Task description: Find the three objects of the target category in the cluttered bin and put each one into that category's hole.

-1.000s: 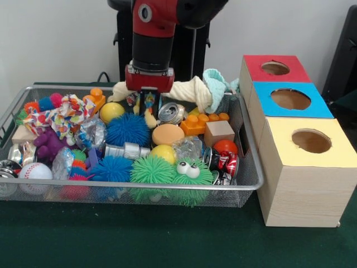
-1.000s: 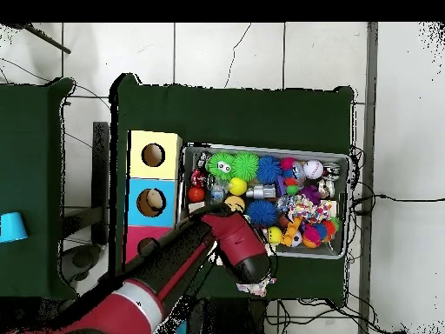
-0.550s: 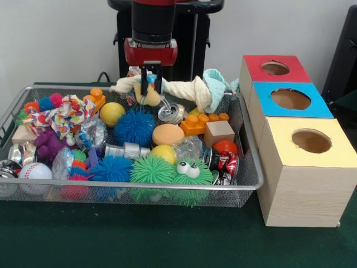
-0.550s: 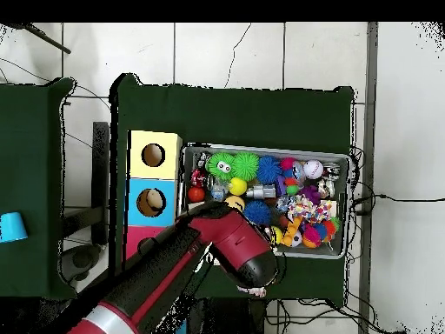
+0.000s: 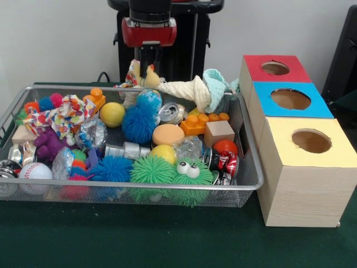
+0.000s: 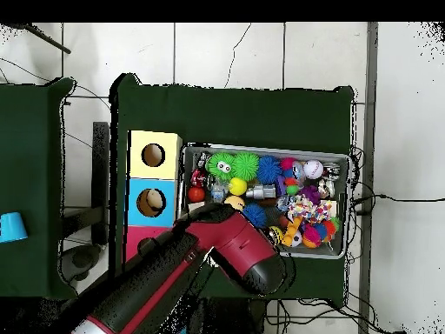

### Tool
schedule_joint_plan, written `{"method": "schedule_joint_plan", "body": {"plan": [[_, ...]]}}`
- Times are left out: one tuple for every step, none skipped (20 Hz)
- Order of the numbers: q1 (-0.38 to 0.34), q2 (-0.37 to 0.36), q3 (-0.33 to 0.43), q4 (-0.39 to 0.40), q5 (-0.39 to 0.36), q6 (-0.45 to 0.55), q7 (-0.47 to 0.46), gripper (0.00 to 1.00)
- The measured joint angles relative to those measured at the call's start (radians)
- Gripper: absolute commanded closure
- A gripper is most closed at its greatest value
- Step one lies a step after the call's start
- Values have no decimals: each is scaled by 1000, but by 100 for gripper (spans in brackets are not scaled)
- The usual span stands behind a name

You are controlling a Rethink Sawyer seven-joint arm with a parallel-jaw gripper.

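- Gripper (image 5: 149, 62) is raised above the back edge of the wire bin (image 5: 245, 142), fingers closed on a small yellow soft toy (image 5: 146, 77) with a touch of orange on top.
- The toy is still caught on the spiky ball below it, just beside the knotted cream rope toy (image 5: 187, 89) that lies across the bin's back rim; the front view does not settle whether the two touch.
- Directly below the toy sits a blue spiky ball (image 5: 139, 118), with a yellow ball (image 5: 112, 113) beside it and a crushed silver can (image 5: 171, 112) on the other side.
- Three boxes stand in a row next to the bin, each with a round hole on top: red box (image 5: 274, 68), blue box (image 5: 290, 99), yellow box (image 5: 310, 141). The toy is well apart from all three.
- Readable writing: none clear. A red crushed can (image 5: 225, 162) near the bin's front corner carries white script, too small to read.
- Front view only: the gripper, its hold on the toy.
- Overhead view only: the red arm (image 6: 204, 261) covers the gripper and the toy, so the grip cannot be checked there; it does show the bin (image 6: 265, 149) and boxes on a dark green table (image 6: 235, 113), plus a blue cup (image 6: 12, 227) on a separate table.
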Motion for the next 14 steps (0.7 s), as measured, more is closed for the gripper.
{"method": "schedule_joint_plan", "body": {"plan": [[1,-3,-3,0,0,-2,0,100],[3,-6,-5,0,0,-3,0,100],[5,-8,-8,0,0,-4,0,100],[7,-9,-11,0,0,-5,0,100],[11,-12,-17,0,0,-9,1,100],[15,-13,-23,0,0,-14,2,100],[24,-16,-33,0,0,-27,2,100],[28,-17,-37,0,0,-34,2,100],[29,-18,-39,0,0,-37,3,100],[37,-20,-47,0,0,-51,6,100],[41,-22,-53,0,0,-61,9,100],[48,-26,-61,0,0,-77,15,100],[55,-29,-67,0,0,-90,21,100],[60,-31,-72,0,0,-101,27,100]]}}
